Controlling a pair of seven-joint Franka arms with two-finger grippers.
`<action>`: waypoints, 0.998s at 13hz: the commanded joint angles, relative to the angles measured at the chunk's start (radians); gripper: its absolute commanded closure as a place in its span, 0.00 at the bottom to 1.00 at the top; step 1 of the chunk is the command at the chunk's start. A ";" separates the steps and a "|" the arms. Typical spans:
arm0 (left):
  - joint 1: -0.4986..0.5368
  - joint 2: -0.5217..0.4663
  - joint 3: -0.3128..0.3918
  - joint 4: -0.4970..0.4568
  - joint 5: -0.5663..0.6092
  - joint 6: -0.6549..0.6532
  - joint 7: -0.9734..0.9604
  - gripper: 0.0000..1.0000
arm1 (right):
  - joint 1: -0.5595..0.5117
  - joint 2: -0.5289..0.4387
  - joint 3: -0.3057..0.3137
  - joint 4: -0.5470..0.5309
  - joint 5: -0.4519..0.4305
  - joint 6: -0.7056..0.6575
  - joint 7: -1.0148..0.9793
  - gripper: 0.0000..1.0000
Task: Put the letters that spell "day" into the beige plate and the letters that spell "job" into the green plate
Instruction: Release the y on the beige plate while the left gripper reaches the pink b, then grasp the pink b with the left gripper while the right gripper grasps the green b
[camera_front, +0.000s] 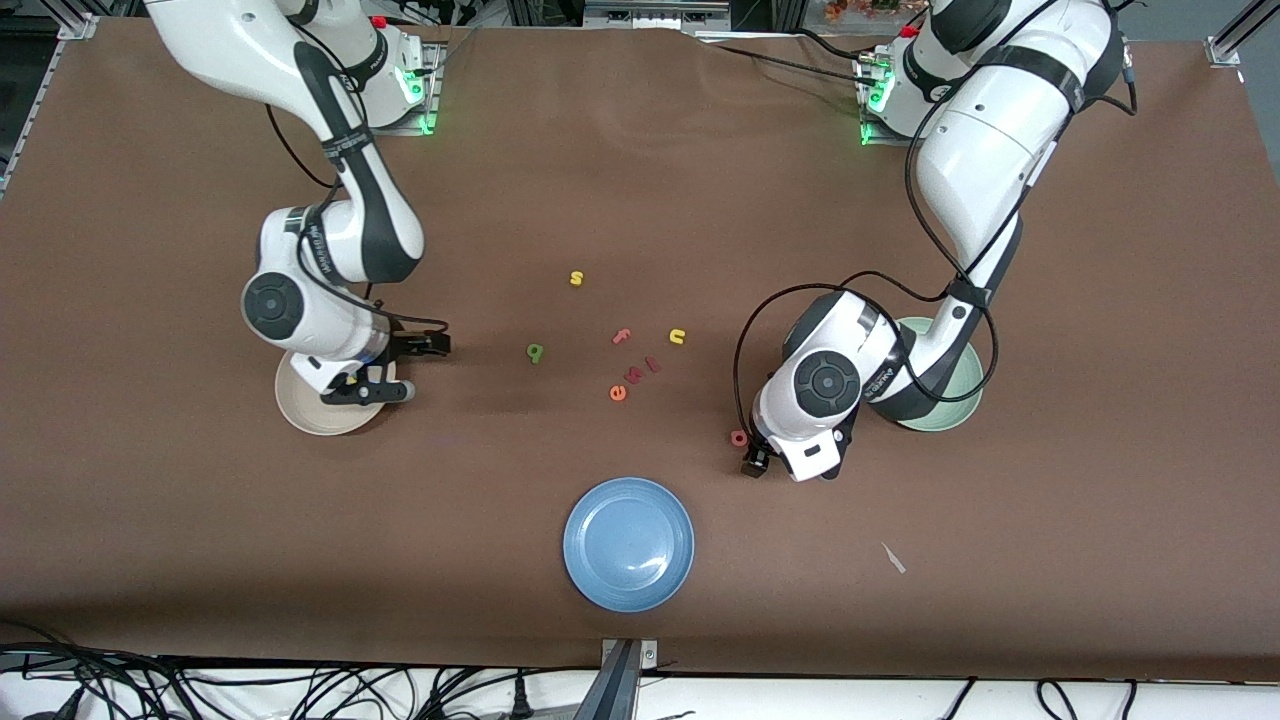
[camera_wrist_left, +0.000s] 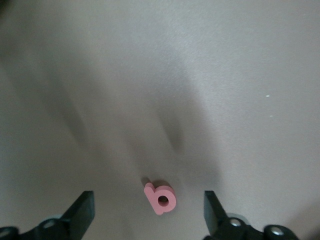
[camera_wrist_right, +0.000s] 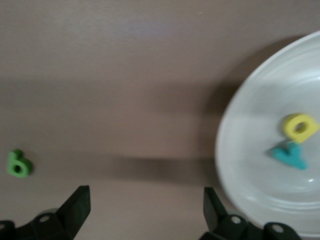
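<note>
both claws gape empty: left claw (camera_wrist_left: 149, 212) over salmon b (camera_wrist_left: 161, 198).

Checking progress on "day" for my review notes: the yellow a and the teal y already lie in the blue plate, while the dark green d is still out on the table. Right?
Not quite. The yellow a and the teal y lie in the beige plate, not the blue one, as the right wrist view shows. The dark green d is indeed still on the table.
</note>
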 joint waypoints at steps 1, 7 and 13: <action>-0.012 0.027 0.006 0.024 0.016 0.004 -0.057 0.19 | 0.073 -0.002 0.003 -0.010 0.014 0.056 0.182 0.00; -0.020 0.039 0.004 0.024 0.010 0.050 -0.101 0.25 | 0.210 0.056 0.005 -0.006 0.009 0.211 0.509 0.00; -0.024 0.065 0.004 0.023 0.015 0.101 -0.135 0.29 | 0.262 0.151 0.003 0.073 0.012 0.219 0.613 0.00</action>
